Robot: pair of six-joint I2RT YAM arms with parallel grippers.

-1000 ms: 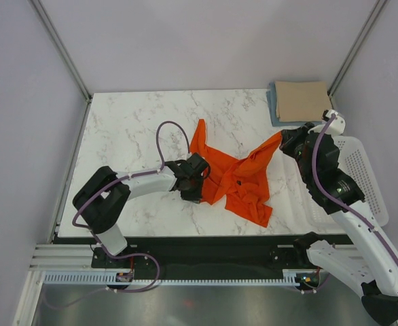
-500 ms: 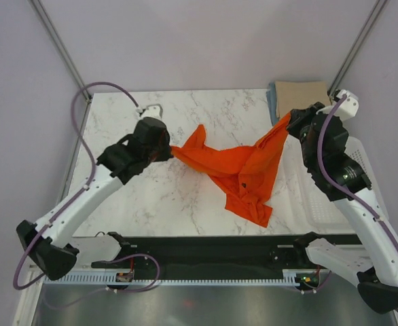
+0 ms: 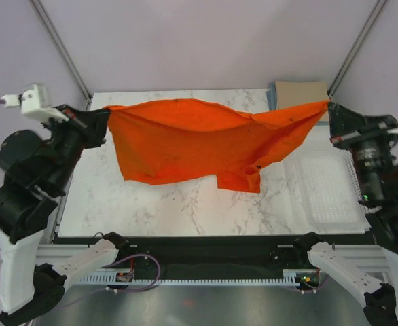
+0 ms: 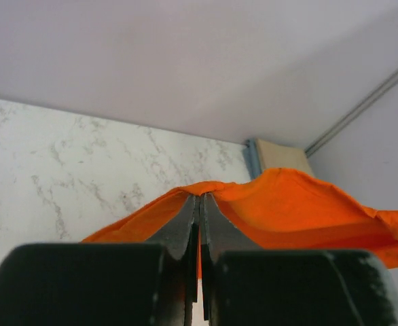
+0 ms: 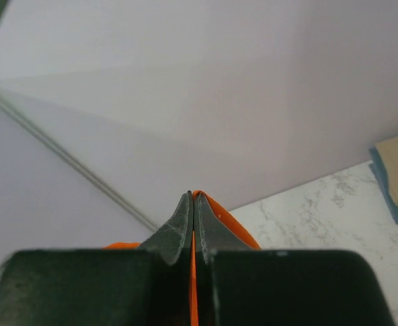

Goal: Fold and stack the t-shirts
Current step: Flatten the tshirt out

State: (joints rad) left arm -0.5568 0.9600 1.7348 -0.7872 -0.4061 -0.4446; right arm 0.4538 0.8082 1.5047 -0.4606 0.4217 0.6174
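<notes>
Orange t-shirt now hangs spread in the air above the table, stretched from 10 o'clock to 2 o'clock; one second ago it lay crumpled near table centre. Left gripper and right gripper have risen and moved apart, each with jaws pressed together, pinching one end of the upper edge. Judgement: the garment is opened out, ready to be laid flat for folding. Tan t-shirt lies folded at 1 o'clock on the light blue t-shirt.
</notes>
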